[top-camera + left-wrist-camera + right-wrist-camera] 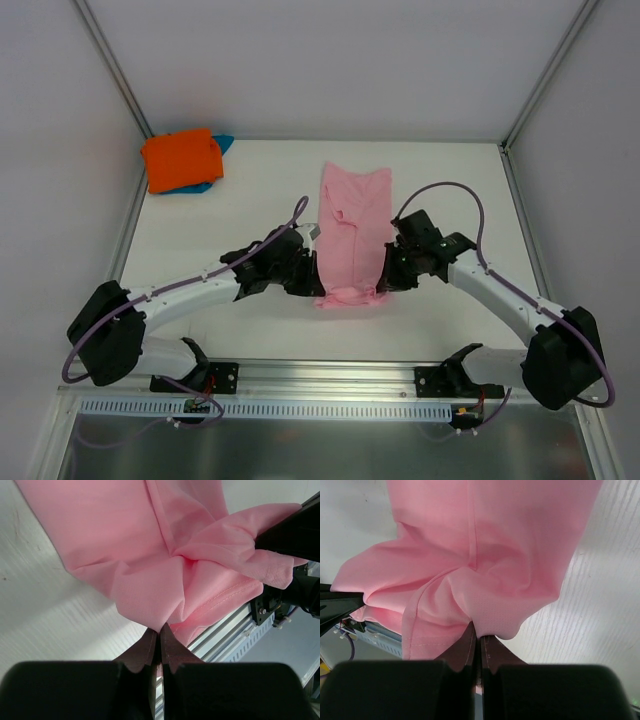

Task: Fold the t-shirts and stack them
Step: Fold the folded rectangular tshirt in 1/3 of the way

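Note:
The light pink t-shirt [354,220] lies as a long narrow strip in the middle of the table, its near end bunched and lifted. My left gripper [318,280] is shut on the shirt's near left corner [150,600], and my right gripper [380,282] is shut on its near right corner [495,605]. Both pinch the cloth at the fingertips. The orange t-shirt [180,159] lies folded on the teal-blue t-shirt [222,145] at the far left corner. The pink shirt's neck tag is not in view.
White walls with metal posts [120,90] close in the table [250,220] on the left, back and right. A metal rail [330,375] runs along the near edge by the arm bases.

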Robot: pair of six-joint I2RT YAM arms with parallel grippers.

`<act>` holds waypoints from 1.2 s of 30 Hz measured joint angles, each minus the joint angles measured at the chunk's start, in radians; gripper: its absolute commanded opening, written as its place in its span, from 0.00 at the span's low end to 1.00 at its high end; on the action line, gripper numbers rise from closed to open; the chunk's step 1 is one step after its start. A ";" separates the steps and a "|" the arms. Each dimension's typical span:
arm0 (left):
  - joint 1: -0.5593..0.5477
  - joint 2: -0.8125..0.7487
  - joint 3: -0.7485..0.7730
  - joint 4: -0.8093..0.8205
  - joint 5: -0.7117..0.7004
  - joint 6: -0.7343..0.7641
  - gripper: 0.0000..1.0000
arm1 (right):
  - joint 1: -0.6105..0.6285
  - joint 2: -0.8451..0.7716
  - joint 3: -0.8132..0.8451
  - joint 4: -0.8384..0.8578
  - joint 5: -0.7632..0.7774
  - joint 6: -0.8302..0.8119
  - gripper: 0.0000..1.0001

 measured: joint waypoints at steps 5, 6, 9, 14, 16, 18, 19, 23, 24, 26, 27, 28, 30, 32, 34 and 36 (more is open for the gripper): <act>0.046 0.064 0.031 0.000 0.039 0.013 0.00 | -0.021 0.049 0.023 0.013 -0.016 -0.023 0.00; 0.053 0.078 0.040 0.000 0.048 0.017 0.00 | -0.025 0.055 0.026 0.014 -0.019 -0.025 0.00; 0.066 0.111 0.064 0.000 0.063 0.031 0.00 | -0.037 0.068 0.032 0.019 -0.026 -0.034 0.00; 0.080 0.169 0.113 0.000 0.084 0.053 0.00 | -0.064 0.088 0.049 0.019 -0.035 -0.054 0.00; 0.090 0.195 0.137 -0.001 0.098 0.059 0.00 | -0.084 0.106 0.061 0.018 -0.040 -0.062 0.00; 0.097 0.225 0.165 -0.002 0.108 0.063 0.00 | -0.106 0.133 0.077 0.021 -0.048 -0.074 0.00; 0.106 0.242 0.182 -0.005 0.115 0.065 0.00 | -0.117 0.151 0.088 0.022 -0.053 -0.080 0.00; 0.126 0.301 0.239 -0.007 0.132 0.081 0.00 | -0.144 0.228 0.121 0.041 -0.065 -0.097 0.00; 0.136 0.313 0.251 -0.007 0.136 0.084 0.00 | -0.149 0.245 0.126 0.047 -0.070 -0.101 0.00; 0.150 0.338 0.271 -0.009 0.151 0.089 0.00 | -0.159 0.281 0.138 0.055 -0.083 -0.108 0.00; 0.159 0.351 0.280 -0.009 0.156 0.092 0.00 | -0.166 0.303 0.150 0.058 -0.088 -0.111 0.01; 0.170 0.365 0.292 -0.010 0.162 0.097 0.12 | -0.173 0.325 0.166 0.057 -0.092 -0.116 0.07; 0.196 0.394 0.317 -0.012 0.174 0.109 0.73 | -0.188 0.371 0.208 0.057 -0.095 -0.125 0.33; 0.224 0.412 0.330 -0.004 0.174 0.115 0.99 | -0.213 0.432 0.278 0.063 -0.095 -0.148 0.67; 0.249 0.412 0.331 0.000 0.168 0.113 0.99 | -0.238 0.475 0.339 0.069 -0.088 -0.165 0.74; 0.274 0.409 0.325 0.030 0.147 0.114 0.99 | -0.264 0.502 0.401 0.080 -0.083 -0.184 0.99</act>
